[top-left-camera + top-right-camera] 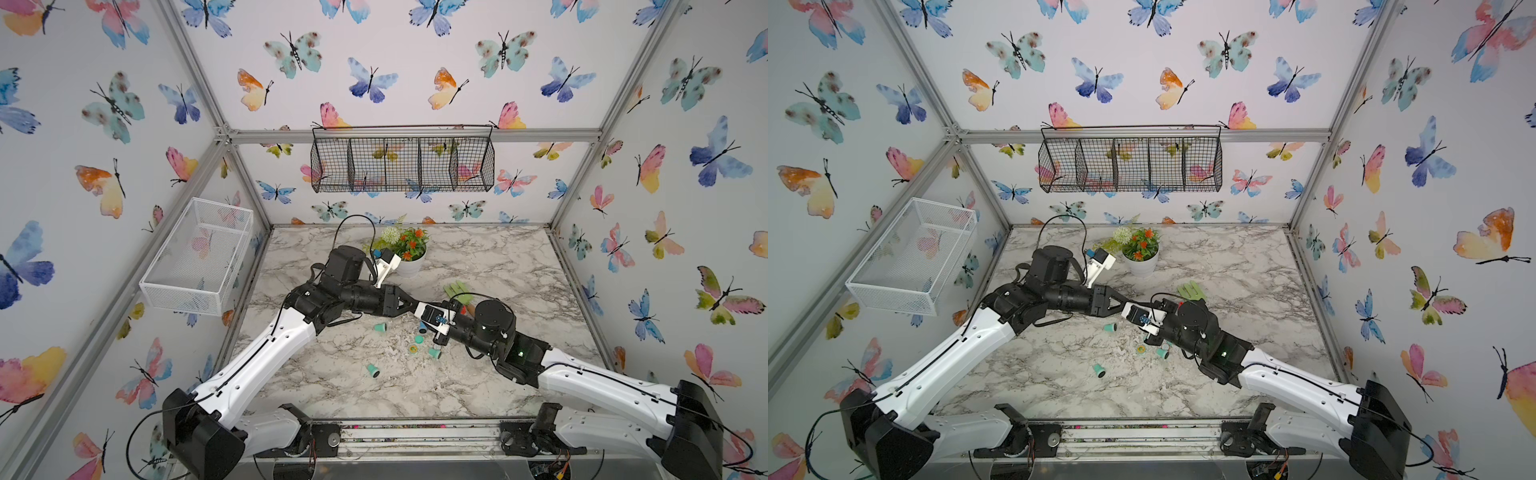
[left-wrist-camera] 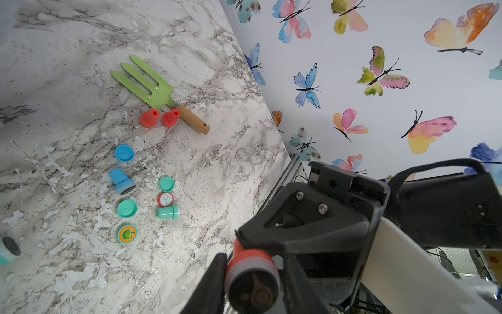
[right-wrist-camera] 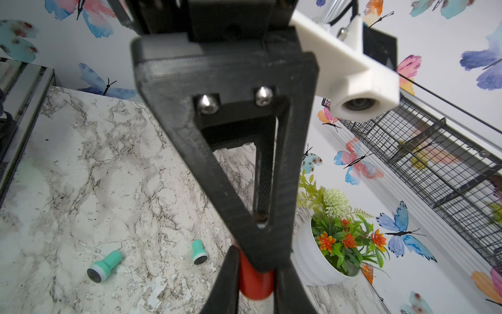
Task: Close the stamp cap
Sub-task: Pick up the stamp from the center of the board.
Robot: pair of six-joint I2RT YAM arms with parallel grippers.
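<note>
Handover step judged in hand: red stamp (image 2: pixel 254 282) held aloft over mid surface (image 1: pixel 498 257), dark face uncovered, cap not yet fitted. Left end effector (image 2: pixel 252 261) seen part open around stamp head, fingers not yet closed on it. Right end effector (image 3: pixel 256 270) pinched on red handle end. Arms stretched inward, wrists nose to nose, tips overlapped. Next move judged: one grip to be released, matching cap to be fetched, possibly from red pieces (image 2: pixel 149 119) beside garden fork (image 2: pixel 146 84), then pushed square over face.
</note>
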